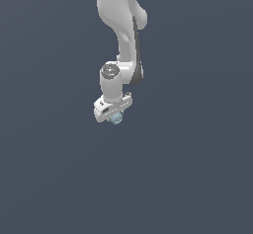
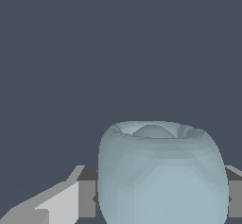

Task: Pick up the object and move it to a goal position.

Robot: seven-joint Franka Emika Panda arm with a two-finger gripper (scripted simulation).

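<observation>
The object is a small pale blue-grey ball (image 1: 117, 119) with a dimple on one side. It sits directly under the white gripper (image 1: 114, 115) at the end of the arm, near the middle of the exterior view. In the wrist view the ball (image 2: 160, 166) looks large and fills the gap between the two fingers (image 2: 87, 197). Both fingers touch its sides, so the gripper (image 2: 160, 203) is shut on the ball. The fingertips are hidden in the exterior view.
The white arm (image 1: 123, 25) comes down from the top of the exterior view. All around is a plain dark blue-grey surface (image 1: 197, 169). No goal marker or other thing shows in either view.
</observation>
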